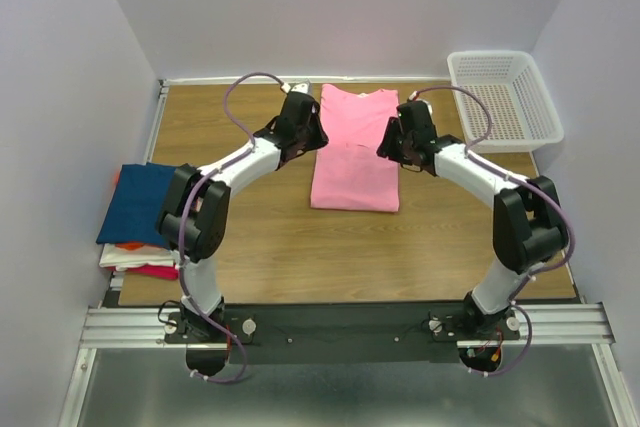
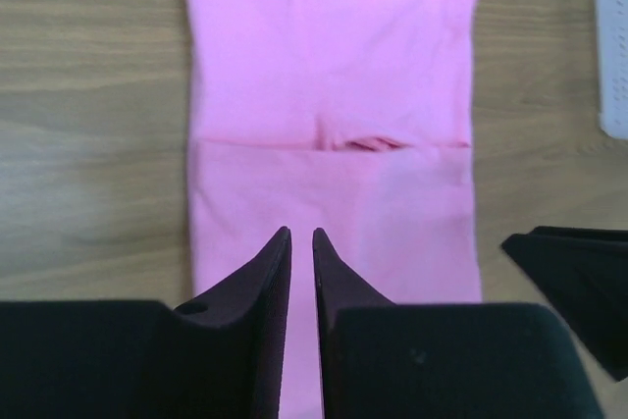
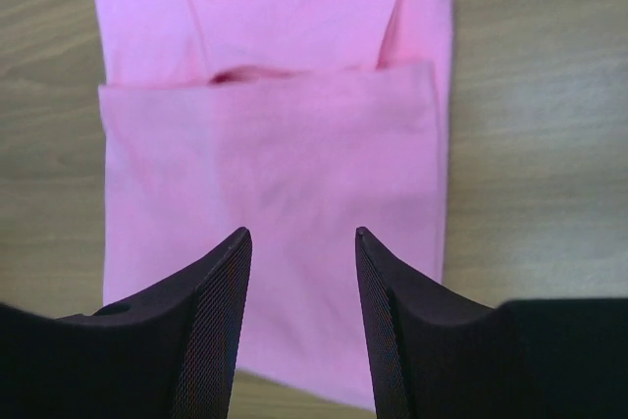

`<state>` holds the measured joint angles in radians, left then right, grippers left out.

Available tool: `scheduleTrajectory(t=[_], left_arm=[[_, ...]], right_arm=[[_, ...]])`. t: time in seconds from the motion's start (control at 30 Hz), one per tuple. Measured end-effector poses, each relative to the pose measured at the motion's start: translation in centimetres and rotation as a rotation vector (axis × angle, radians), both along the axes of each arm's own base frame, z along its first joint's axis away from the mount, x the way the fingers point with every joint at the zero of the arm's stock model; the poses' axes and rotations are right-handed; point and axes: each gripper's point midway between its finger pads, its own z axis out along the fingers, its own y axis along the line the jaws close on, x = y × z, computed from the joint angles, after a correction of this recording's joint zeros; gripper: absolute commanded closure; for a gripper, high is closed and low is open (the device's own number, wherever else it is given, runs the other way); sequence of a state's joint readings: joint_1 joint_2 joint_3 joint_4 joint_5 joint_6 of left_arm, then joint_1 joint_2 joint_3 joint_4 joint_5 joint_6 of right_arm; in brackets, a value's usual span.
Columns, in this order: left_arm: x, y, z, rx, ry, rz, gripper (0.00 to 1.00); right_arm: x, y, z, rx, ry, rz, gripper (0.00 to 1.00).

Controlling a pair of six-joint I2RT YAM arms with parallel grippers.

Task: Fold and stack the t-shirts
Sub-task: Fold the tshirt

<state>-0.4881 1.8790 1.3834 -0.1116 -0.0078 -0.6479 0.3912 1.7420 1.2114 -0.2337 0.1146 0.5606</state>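
Left hand [image 2: 302, 237] pinched almost closed on nothing, right hand [image 3: 299, 235] spread and empty. Both hover over the pink t-shirt [image 1: 355, 152], flat mid bench [image 1: 250, 237], near end folded over. Risk: catching only the top layer peels that fold open, and an uneven lift skews it.

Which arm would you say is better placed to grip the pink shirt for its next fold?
Probably the right: the right tool hangs open over the pink shirt, while the left tool, also above it, is all but shut and must open first.
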Motion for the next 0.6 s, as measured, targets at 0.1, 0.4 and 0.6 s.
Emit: scheduleTrajectory(t=[0.1, 0.4, 0.6], left_arm=[[-2.9, -1.7, 0.3, -0.036, -0.009, -0.04, 0.8], [-11.5, -0.2, -8.0, -0.007, 0.159, -0.069, 0.84], [-12.6, 0.4, -10.2, -0.025, 0.182, -0.055, 0.85]], right_arm=[[-3.3, 1.5, -0.3, 0.009, 0.016, 0.039, 0.47], [-12.0, -0.5, -6.4, -0.03, 0.17, 0.023, 0.53], [-13.5, -2.1, -8.0, -0.061, 0.201, -0.022, 0.57]])
